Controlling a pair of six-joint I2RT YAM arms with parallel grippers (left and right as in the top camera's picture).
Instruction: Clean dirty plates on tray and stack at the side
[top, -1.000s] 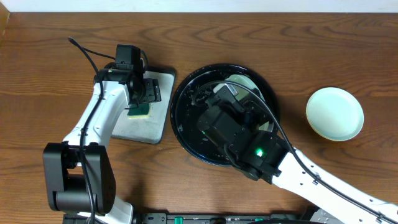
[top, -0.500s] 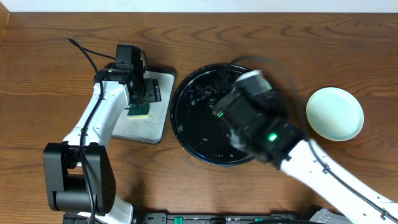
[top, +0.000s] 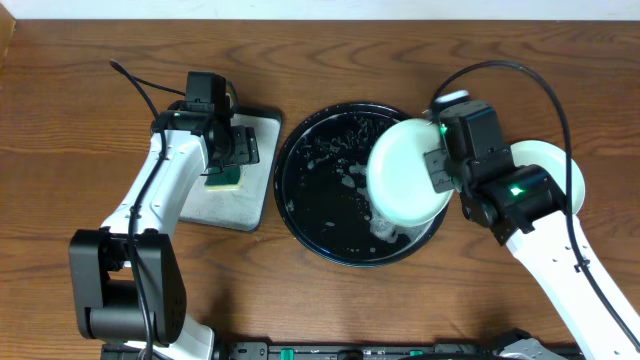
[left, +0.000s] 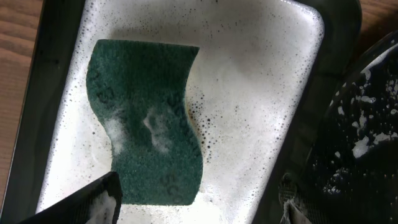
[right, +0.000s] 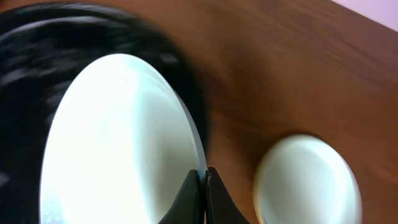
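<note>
The right gripper (right: 202, 186) is pinched shut on the rim of a mint plate (top: 405, 172), above the right side of the black tray (top: 290, 195). Held only by its edge and likely slick, it could slip, or clip the second plate (right: 305, 180) lying further right. The left gripper (left: 193, 202) hangs open over the sponge (left: 149, 118).

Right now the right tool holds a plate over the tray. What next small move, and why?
Probably swing the held plate right and lower it onto the resting plate on the table. The right tool pinches its rim above the black tray's right edge; the other lies just beyond.
</note>
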